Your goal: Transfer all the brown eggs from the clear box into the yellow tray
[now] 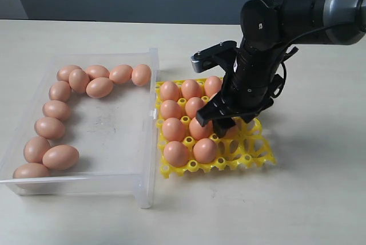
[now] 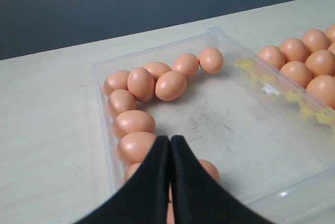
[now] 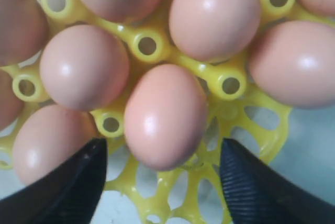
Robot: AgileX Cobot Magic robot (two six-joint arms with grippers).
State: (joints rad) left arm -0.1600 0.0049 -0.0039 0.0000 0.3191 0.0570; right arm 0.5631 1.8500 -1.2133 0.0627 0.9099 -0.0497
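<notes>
Over the yellow tray (image 1: 251, 156) the right pincer (image 3: 162, 148) stands open astride a seated brown egg (image 3: 165, 116) — release looks done; next, lift clear and fetch another from the clear box (image 1: 114, 130).

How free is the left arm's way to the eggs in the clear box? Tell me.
Probably yes: nothing covers the eggs in the box, right before the shut left gripper; the right gripper is off over the tray.
</notes>
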